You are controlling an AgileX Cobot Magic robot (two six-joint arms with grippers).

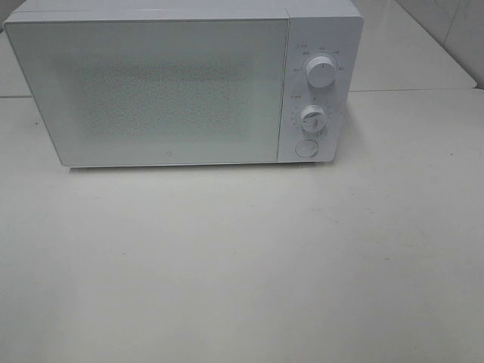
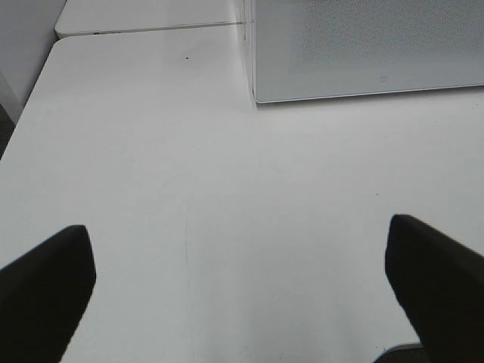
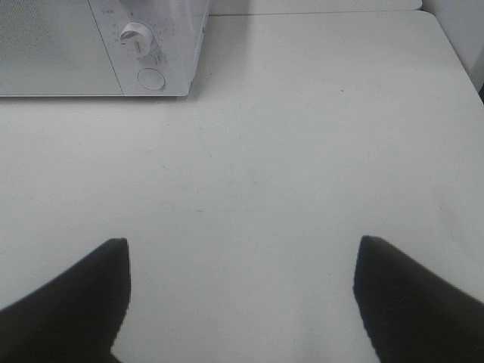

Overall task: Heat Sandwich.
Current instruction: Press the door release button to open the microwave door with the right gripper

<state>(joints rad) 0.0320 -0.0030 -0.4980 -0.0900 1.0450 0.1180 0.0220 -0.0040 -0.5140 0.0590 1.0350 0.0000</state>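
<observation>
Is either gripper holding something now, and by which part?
Nothing is held: the left gripper and the right gripper are both open and empty.

High view: microwave [image 1: 181, 83] at 12 o'clock on the desk [image 1: 242, 272], its top cropped by the frame edge. Its door [image 1: 151, 91] is speckled and opaque, so the interior is not visible. Markings round upper dial [image 1: 321, 74] and lower dial [image 1: 312, 119], at 3 o'clock of door, too small to read. Left fingers [image 2: 45, 295], right fingers [image 3: 68, 302]: only dark tips show, rest cut off. Wrist views crop microwave to a corner
</observation>
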